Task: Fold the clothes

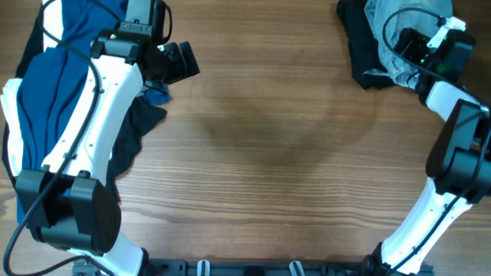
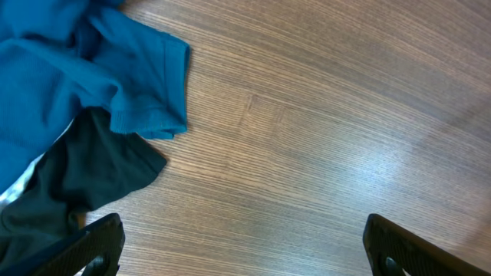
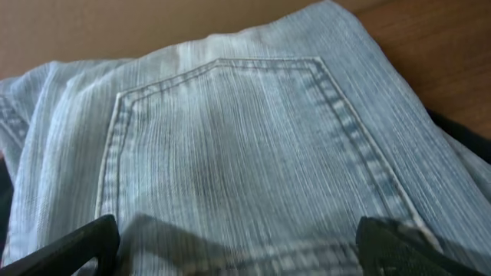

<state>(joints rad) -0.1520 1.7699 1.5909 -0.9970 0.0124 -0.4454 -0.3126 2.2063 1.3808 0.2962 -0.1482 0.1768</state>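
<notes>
The pale denim shorts point(image 1: 389, 20) lie bunched at the table's far right corner on a black garment point(image 1: 359, 44). In the right wrist view a stitched back pocket of the shorts point(image 3: 230, 146) fills the frame. My right gripper point(image 3: 238, 253) is open, its fingers spread just over the denim, holding nothing. A deep-blue garment point(image 1: 55, 90) lies heaped at the far left over a black garment point(image 1: 139, 126) and a white one point(image 1: 9, 97). My left gripper point(image 2: 242, 249) is open over bare wood, right of the blue garment's sleeve point(image 2: 146, 84) and the black cloth point(image 2: 92, 172).
The wooden table point(image 1: 270, 139) spreads between the two piles. The left arm point(image 1: 91, 116) lies across the left pile. The arms' black base rail point(image 1: 249, 273) runs along the near edge.
</notes>
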